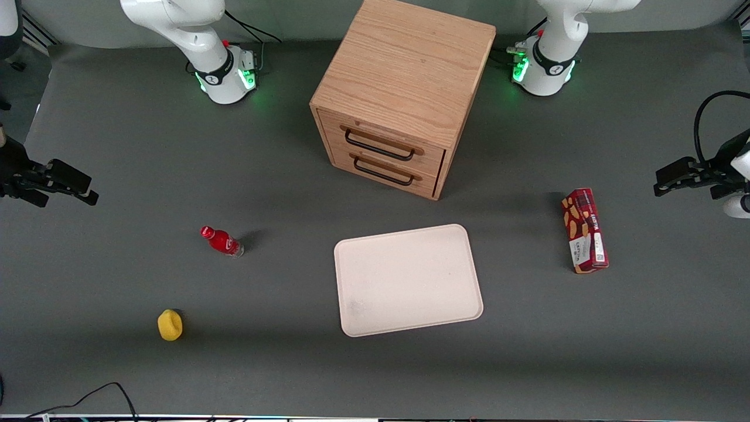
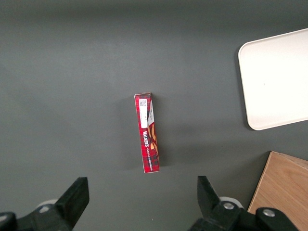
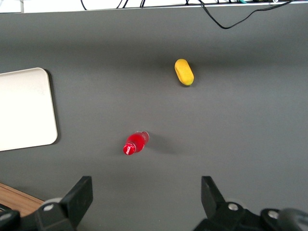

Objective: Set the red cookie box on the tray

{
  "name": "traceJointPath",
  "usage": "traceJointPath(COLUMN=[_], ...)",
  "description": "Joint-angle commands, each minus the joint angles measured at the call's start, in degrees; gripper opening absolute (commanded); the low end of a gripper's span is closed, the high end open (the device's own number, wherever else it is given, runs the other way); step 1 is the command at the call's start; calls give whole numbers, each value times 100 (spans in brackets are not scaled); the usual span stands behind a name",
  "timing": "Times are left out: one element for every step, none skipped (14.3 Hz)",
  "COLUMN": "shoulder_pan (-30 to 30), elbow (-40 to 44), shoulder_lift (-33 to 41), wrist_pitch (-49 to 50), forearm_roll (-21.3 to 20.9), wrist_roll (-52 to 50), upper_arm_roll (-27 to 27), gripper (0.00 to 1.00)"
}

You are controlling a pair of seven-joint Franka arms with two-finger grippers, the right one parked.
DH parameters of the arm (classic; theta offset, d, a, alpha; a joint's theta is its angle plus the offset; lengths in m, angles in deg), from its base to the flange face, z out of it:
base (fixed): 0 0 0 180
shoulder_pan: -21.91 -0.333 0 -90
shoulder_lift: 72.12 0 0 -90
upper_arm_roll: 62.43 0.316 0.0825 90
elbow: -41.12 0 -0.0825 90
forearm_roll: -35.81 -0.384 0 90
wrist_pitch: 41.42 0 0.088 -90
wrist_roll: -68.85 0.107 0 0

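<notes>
The box (image 1: 585, 231) lies on the bench (image 1: 117, 146) toward the working arm's end, resting on a long narrow edge with its picture face turned sideways. Seen from the front camera, its long axis runs roughly 12 to 6 o'clock. It is well apart from the tray (image 1: 408, 280); nothing touches it.

The gripper (image 1: 682, 174) hangs above the bench at about 2 o'clock from the box in the front view, clear of it. The jaws are released and spread wide; in the left wrist view the gripper (image 2: 143, 202) holds nothing, and the box (image 2: 148, 133) lies between the two fingers' lines. I judge this a pre-grasp hover: the jaws are spread across the box's narrow width, so a straight descent should bracket it.

The tray sits flat at 9 o'clock from the box, in front of the cabinet (image 1: 404, 88). I judge its bare surface wide enough for the box in any orientation.

Count: one box, one tray, one cabinet with two drawers, one bottle (image 1: 222, 241), one yellow item (image 1: 170, 324). The last two lie toward the parked arm's end, out of the transfer path.
</notes>
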State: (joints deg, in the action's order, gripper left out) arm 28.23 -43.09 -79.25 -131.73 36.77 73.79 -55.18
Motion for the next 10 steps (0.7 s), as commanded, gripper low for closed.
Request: traceJointPath(shoulder_pan=[0,0,-9,0,0,18,18,9,18,18], elbow=[45,45,54,63,63,72,72,72,63,63], shoulder_lift=[-8,-8,-8,-16,-17,-17,-51,-95,-104,-113], wrist_pitch=[110,102,102,102,102,102,102,102,102,102], forearm_roll=[53,53,53,53,53,44,44,44,44,44], wrist_roll=[42,51,51,51,51,51,51,51,51,51], upper_arm_roll=[13,13,13,13,13,13,13,5,4,13], gripper=[100,100,100,100,100,100,100,100,100,100])
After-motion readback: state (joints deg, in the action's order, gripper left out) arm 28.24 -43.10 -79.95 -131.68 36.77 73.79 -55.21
